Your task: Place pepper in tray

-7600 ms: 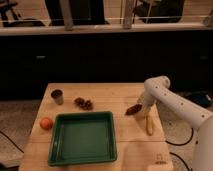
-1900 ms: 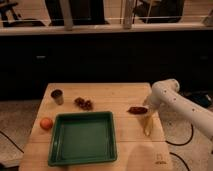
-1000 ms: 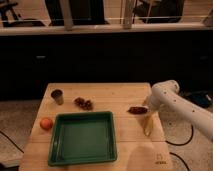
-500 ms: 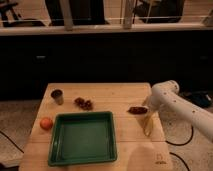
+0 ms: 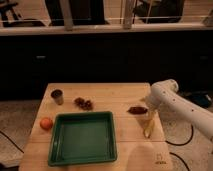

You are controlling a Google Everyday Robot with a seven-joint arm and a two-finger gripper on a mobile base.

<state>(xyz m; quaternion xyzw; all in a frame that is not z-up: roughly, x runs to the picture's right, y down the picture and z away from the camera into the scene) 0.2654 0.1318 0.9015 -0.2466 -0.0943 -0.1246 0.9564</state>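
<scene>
We see a small metal cup (image 5: 57, 96), dark red lumpy cluster (image 5: 83, 103) and orange fruit (image 5: 46, 123) near the bench's left edge, beside the large green plastic tray (image 5: 82, 137). The small red-brown pepper (image 5: 136, 109) lies by the right edge, under our white arm's gripper (image 5: 148, 105); we cannot tell its grip.

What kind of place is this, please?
Probably an office or lab test area: a wooden table with a green tray, a pepper by the gripper, dark cabinets and a railing behind.
</scene>
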